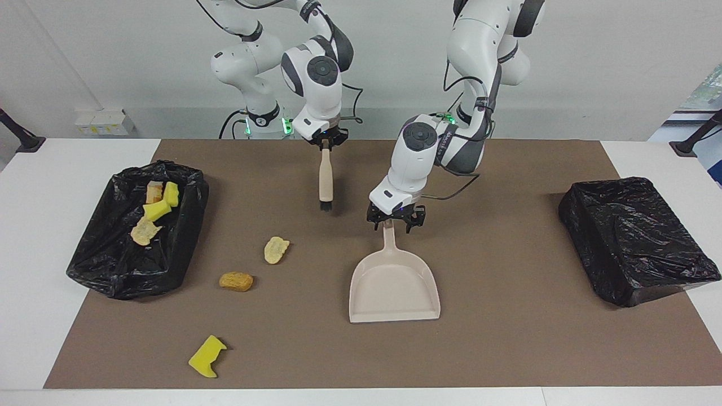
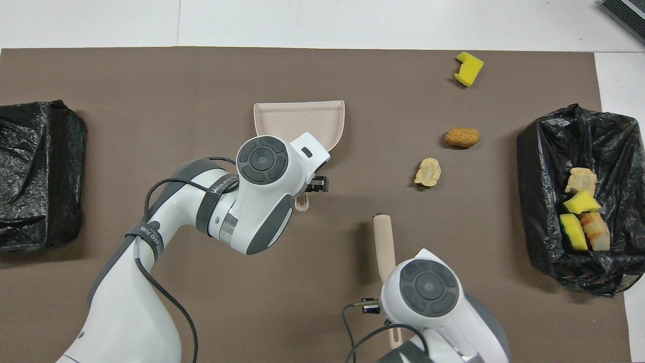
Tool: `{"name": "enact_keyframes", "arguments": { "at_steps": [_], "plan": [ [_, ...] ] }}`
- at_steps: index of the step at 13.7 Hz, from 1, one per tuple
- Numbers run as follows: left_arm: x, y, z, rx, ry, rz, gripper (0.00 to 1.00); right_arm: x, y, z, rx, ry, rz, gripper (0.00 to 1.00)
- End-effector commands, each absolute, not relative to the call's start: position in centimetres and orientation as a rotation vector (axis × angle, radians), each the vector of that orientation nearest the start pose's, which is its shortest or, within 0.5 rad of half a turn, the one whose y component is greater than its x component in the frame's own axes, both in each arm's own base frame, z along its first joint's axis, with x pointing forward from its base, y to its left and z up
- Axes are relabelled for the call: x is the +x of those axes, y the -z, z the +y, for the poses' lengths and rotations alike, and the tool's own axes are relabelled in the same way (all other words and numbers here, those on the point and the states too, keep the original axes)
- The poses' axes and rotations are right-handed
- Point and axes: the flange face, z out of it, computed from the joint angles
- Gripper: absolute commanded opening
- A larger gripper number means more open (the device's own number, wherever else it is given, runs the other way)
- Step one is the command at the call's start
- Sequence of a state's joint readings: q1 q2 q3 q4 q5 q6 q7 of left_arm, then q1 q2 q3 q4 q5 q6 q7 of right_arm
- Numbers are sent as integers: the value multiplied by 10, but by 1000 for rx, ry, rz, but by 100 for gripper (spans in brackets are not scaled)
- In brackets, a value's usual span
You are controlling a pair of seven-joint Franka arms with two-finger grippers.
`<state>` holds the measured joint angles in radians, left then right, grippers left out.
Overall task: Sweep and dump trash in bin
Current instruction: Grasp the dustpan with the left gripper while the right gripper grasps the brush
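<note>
While right gripper jaws clamp brush handle, left gripper sits at dustpan handle, jaws apart, straddling it.

Bare mat lies between dustpan and closed black bag; three scraps dot the stretch toward the open bin.

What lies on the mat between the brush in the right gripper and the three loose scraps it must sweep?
Nothing visible. The right gripper holds the brush hanging over bare mat; the tan scrap, orange piece and yellow sponge chunk lie toward the right arm's end. The dustpan lies toward the left arm's end.
</note>
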<state>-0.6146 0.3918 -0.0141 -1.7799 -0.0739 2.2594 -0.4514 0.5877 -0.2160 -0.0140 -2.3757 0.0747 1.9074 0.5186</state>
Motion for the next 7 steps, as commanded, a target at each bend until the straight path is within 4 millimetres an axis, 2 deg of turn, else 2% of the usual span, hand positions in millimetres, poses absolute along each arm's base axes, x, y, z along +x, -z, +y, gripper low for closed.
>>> {"name": "enact_keyframes", "arguments": {
  "at_steps": [1, 2, 4, 6, 7],
  "plan": [
    [537, -346, -381, -3239, 103, 179, 86, 408, -409, 206, -3245, -376, -124, 0],
    [539, -352, -378, -3239, 114, 177, 84, 432, -411, 189, -3267, -368, -131, 0],
    [539, -352, -377, -3238, 116, 178, 68, 471, -413, 162, -3297, -324, -152, 0],
    [532, -349, -385, -3234, 105, 202, 54, 515, -420, 122, -3341, -274, -229, 0],
    [531, -348, -384, -3231, 97, 202, 42, 536, -427, 110, -3368, -243, -275, 0]
  ]
}}
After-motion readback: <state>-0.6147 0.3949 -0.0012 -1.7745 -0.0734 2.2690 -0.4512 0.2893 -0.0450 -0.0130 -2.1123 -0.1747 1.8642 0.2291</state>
